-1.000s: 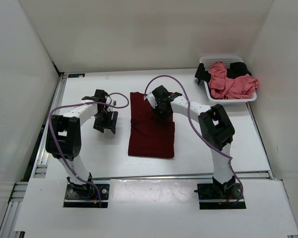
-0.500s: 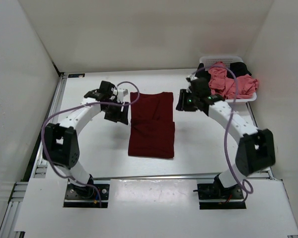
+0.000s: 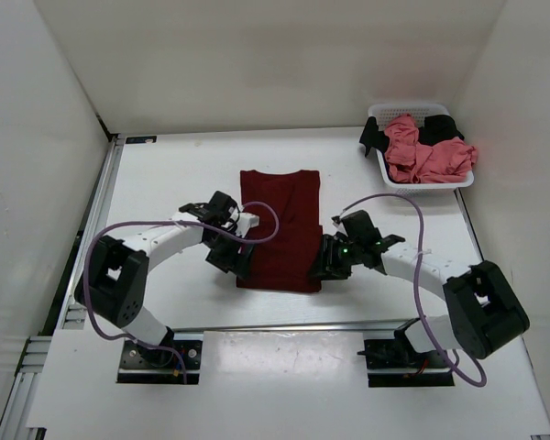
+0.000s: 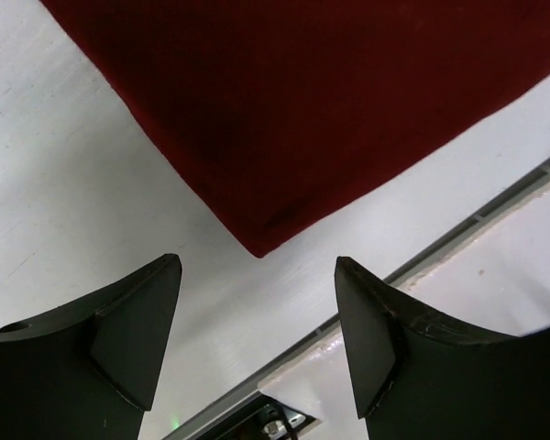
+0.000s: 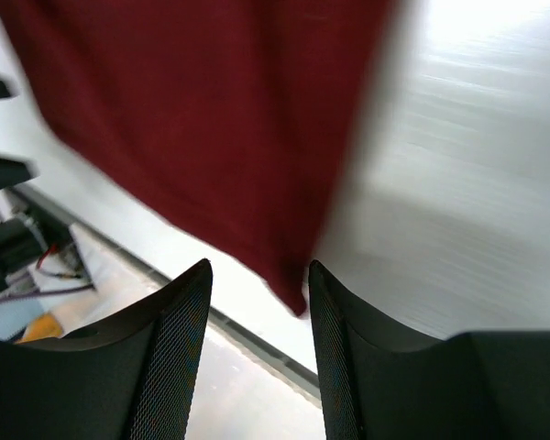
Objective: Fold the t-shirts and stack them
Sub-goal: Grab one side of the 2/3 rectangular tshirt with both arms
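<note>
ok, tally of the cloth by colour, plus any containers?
maroon t-shirt: 1, on the table
pink t-shirt: 1, in the basket
black t-shirt: 1, in the basket
white basket: 1
Total: 3 shirts, 4 things

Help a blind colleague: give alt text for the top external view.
A folded maroon t-shirt lies on the table, with the left gripper and right gripper at its near corners. A white basket at far right holds a pink t-shirt and a black t-shirt.
</note>
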Robot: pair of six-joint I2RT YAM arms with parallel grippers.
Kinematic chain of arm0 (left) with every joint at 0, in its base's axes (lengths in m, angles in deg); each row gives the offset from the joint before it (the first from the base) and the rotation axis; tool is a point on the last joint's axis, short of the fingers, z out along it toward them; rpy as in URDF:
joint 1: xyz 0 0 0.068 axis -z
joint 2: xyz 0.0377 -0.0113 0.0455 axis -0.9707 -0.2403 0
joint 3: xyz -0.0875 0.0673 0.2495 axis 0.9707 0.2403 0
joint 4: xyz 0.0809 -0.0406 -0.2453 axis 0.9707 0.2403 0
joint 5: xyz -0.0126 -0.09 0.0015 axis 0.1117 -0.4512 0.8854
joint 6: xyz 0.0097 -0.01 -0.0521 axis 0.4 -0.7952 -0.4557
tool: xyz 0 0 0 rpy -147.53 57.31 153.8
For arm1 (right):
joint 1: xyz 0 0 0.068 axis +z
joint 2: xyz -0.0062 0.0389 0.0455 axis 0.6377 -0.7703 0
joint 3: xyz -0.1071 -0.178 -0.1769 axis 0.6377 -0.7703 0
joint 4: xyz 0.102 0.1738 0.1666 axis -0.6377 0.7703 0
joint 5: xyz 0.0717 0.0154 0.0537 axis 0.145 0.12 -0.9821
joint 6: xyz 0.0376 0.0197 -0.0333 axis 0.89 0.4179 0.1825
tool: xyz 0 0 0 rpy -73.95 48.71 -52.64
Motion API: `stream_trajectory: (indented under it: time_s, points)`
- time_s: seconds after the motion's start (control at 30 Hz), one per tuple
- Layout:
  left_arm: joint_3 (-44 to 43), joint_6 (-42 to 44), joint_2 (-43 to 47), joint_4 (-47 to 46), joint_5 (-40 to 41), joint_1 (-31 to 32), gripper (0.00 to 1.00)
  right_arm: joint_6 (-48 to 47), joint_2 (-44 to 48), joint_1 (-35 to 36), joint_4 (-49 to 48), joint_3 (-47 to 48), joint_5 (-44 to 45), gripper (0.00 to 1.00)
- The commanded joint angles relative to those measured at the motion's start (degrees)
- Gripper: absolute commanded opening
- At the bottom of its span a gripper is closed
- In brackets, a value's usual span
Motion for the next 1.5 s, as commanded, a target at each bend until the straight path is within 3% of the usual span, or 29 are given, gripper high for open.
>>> stream_trajectory:
  time_s: [0.0,0.23,0.53,0.67,0.73,0.83,0.87,0.97,1.2,1.33,1.47]
  points:
    - [1.9,0.2,0.2,-2.7,0.2,0.0,0.79,2.5,-0.8,1.7,-7.0,0.9,-3.8,0.51]
    - [2.5,0.2,-2.1,-5.3,1.6,2.5,0.75,3.0,-2.9,2.2,-8.3,-1.6,-2.1,0.51]
    - [2.0,0.2,-5.2,-5.3,0.3,2.5,0.47,3.0,-1.8,2.2,-5.9,-4.9,-0.5,0.52]
    - [0.9,0.2,-5.7,-5.3,0.3,2.5,0.28,2.5,-1.8,2.2,-5.9,-4.9,-0.5,0.52]
    - [0.9,0.2,-5.7,-5.3,-0.2,2.5,0.22,2.5,-3.1,2.2,-5.9,-4.9,-0.5,0.5]
    - [0.2,0.2,-6.3,-5.3,-0.2,2.5,0.11,2.5,-3.7,2.2,-5.9,-5.4,-1.0,0.37]
    - [0.2,0.2,-6.3,-5.3,-0.2,2.5,0.11,2.5,-3.7,2.2,-5.9,-5.4,-1.0,0.33]
    - [0.2,0.2,-5.8,-5.3,-0.2,2.5,0.11,2.5,-3.0,2.2,-5.9,-6.0,-1.5,0.33]
    - [-0.3,0.2,-3.4,-1.3,1.2,3.2,0.11,2.5,-0.7,2.2,-4.6,-5.9,-2.8,0.08]
    - [-4.1,0.2,-2.2,10.7,5.3,5.5,0.11,1.1,4.7,4.5,4.2,-2.3,-1.4,0.01]
    - [-7.0,0.2,0.8,20.4,11.5,9.9,0.11,1.3,10.9,7.4,12.9,-0.2,-0.2,0.0]
